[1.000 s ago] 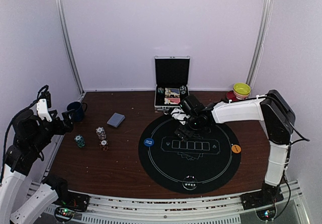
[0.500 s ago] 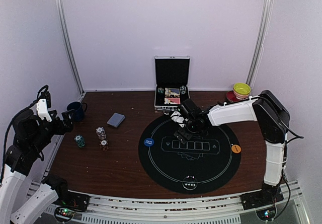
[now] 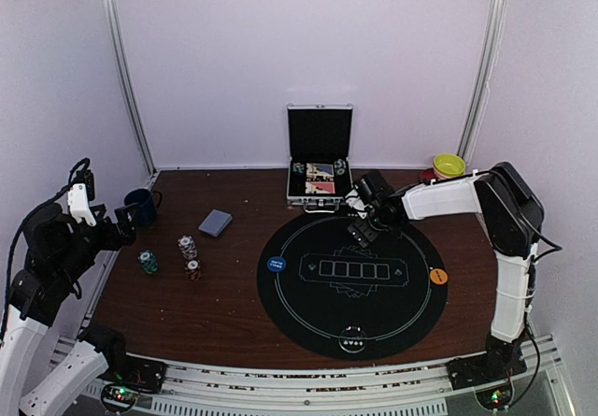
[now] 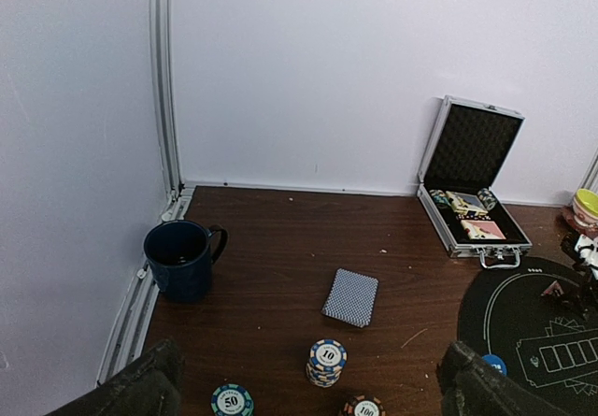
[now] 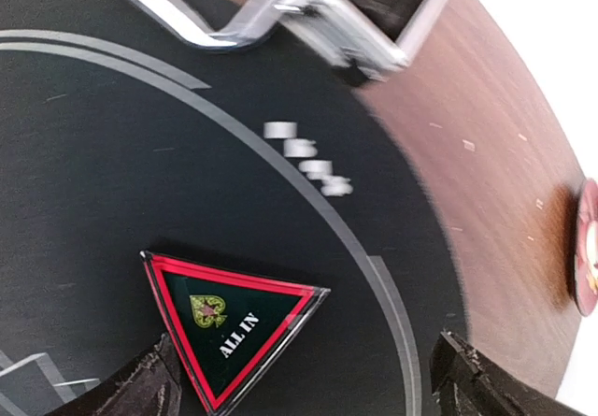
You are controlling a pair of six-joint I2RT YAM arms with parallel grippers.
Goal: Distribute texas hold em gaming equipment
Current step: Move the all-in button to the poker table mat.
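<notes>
Hovering over the far edge of the black mat [image 5: 93,154], my right end effector [image 5: 304,377] has its fingers spread apart, with the triangular "ALL IN" marker [image 5: 234,327] lying flat on the mat just ahead of them. My left end effector [image 4: 313,374] is also spread wide above the counter [image 4: 280,238], near the chip stacks [image 4: 326,360] and the card deck [image 4: 350,296].

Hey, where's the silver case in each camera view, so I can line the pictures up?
Top external: silver case stands open at back centre, by the wall.
Left wrist: case at the right, open.
Right wrist: case, only handle and front edge, along the top.
Shared landmark: black round mat before the case.
</notes>
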